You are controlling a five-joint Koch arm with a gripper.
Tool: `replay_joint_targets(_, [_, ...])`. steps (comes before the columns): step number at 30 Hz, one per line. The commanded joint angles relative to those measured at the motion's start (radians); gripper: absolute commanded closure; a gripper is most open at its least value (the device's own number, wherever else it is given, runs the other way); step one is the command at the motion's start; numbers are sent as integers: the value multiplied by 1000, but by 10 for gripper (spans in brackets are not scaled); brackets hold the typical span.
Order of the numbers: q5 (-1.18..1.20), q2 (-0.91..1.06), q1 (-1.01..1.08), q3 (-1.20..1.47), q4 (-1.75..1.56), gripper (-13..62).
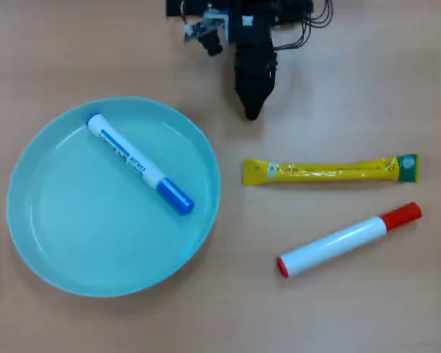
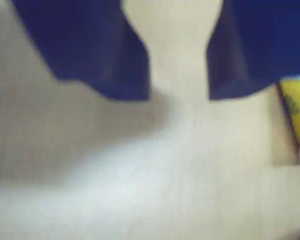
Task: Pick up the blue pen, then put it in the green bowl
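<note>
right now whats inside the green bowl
Only the blue pen lies inside the green bowl, slanted, cap toward the lower right in the overhead view. The strip of bowl floor beneath it is covered.

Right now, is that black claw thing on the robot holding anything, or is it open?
Gripper: mostly shut, holding nothing; bare wooden table shows between its dark jaws in the wrist view.

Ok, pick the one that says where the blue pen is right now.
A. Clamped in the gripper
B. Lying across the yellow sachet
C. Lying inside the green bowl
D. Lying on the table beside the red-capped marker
C: in the overhead view the blue pen lies inside the green bowl, while the gripper is off by the table's far edge, empty.
</note>
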Motion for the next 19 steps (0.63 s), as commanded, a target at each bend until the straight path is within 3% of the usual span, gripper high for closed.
replay_joint_targets(1, [11,104,0,43,-31,422])
replay_joint_targets(19, [17,101,-2,233,-193,430])
